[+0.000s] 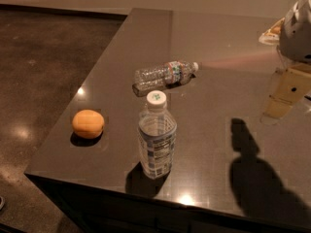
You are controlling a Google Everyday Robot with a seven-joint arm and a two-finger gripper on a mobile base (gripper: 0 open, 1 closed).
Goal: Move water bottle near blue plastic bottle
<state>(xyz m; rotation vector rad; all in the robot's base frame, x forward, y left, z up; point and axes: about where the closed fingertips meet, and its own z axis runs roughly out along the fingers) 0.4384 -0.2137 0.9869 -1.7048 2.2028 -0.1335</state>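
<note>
The water bottle (165, 75) lies on its side on the dark counter (218, 42), its white cap pointing right. The blue plastic bottle (156, 137) stands upright nearer the front edge, a short way in front of the lying bottle and apart from it. My gripper (284, 98) hangs at the right edge of the view, above the counter and well to the right of both bottles, touching neither. It holds nothing that I can see.
An orange (88, 124) sits near the counter's left edge, left of the upright bottle. The counter's left and front edges drop to a dark floor (43, 57). The arm's shadow (255, 174) falls on the front right of the counter.
</note>
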